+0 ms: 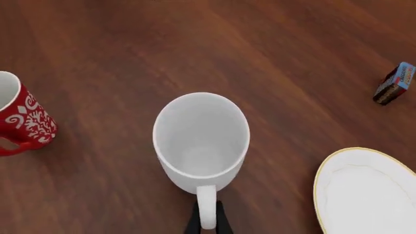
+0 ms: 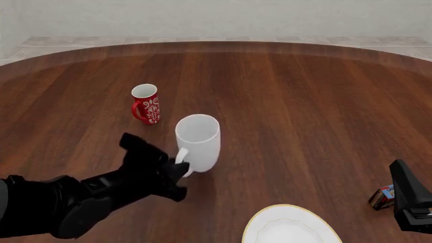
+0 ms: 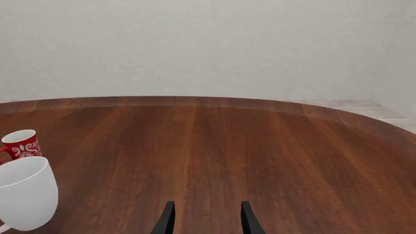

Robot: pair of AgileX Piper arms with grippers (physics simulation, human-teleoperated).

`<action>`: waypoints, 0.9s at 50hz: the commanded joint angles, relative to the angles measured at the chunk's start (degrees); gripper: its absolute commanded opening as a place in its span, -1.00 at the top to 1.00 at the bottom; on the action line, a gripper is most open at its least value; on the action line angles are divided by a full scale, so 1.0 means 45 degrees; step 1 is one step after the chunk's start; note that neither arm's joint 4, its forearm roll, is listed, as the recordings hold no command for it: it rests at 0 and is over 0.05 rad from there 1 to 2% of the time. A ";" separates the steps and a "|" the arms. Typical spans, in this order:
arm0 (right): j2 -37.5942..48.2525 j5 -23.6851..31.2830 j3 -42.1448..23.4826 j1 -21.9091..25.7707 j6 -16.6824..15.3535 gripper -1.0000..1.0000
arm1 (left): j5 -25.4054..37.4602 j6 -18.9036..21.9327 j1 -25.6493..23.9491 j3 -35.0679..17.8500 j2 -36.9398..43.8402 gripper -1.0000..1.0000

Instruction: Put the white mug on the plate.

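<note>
The plate point(image 2: 292, 226) is seen low and to the right of the left gripper point(image 2: 179, 172), well apart from it. The white mug point(image 2: 198, 140) is held upright by its handle, clamped between that gripper's fingers, seemingly clear of the table, so a rightward carry is judged next. The right gripper point(image 3: 205, 218) is parked with fingers spread, empty, though nearer the plate.

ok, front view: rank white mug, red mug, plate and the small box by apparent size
1. The plate, widest even though the frame cuts it off.
2. The white mug.
3. The red mug, though it sits farther back, which shrinks it somewhat.
4. The small box, partly hidden behind the right arm.
</note>
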 commanded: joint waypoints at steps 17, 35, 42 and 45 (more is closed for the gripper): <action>0.0079 -0.0066 0.0015 0.0034 0.0009 -1.00 | 0.2073 -0.0162 -0.1979 0.1036 -0.3637 1.00; 0.0078 -0.0066 0.0015 0.0037 0.0005 -1.00 | 0.2851 -0.0099 -0.2601 0.1287 -0.4749 1.00; 0.0077 -0.0065 0.0015 0.0036 0.0003 -1.00 | 0.2925 -0.0028 -0.2846 0.1408 -0.5057 1.00; 0.0078 -0.0065 0.0015 0.0037 0.0003 -1.00 | 0.2793 -0.0055 -0.3048 0.1495 -0.5012 1.00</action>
